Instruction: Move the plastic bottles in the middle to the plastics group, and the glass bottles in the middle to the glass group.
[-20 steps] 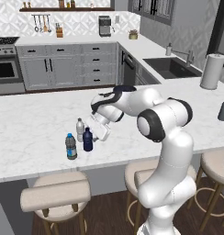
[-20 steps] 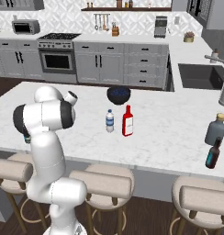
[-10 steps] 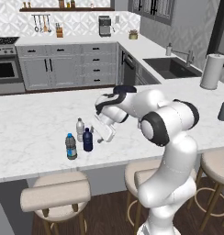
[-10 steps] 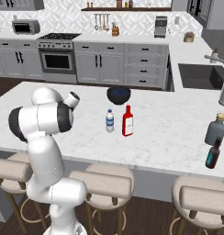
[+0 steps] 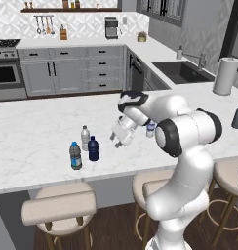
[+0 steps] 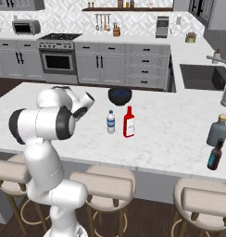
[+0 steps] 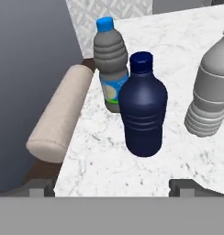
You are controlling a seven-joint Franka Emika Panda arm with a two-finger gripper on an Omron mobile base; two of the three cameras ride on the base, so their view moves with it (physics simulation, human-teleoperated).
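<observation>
The claw (image 5: 117, 141) hangs wide and empty at 3 o'clock of the dark navy plastic bottle (image 5: 93, 148), parked beside the plastics group, while the clear blue-banded water bottle (image 6: 110, 122) waits mid-counter (image 6: 170, 125), probably next.

My desk (image 7: 132, 170) is white marble with grey veins, smooth and faintly glossy; the navy bottle (image 7: 142, 108) looks like ribbed matt plastic, the grey bottle (image 7: 110, 64) ribbed too with a glossy label; the stool (image 7: 58, 120) wears soft beige cloth
</observation>
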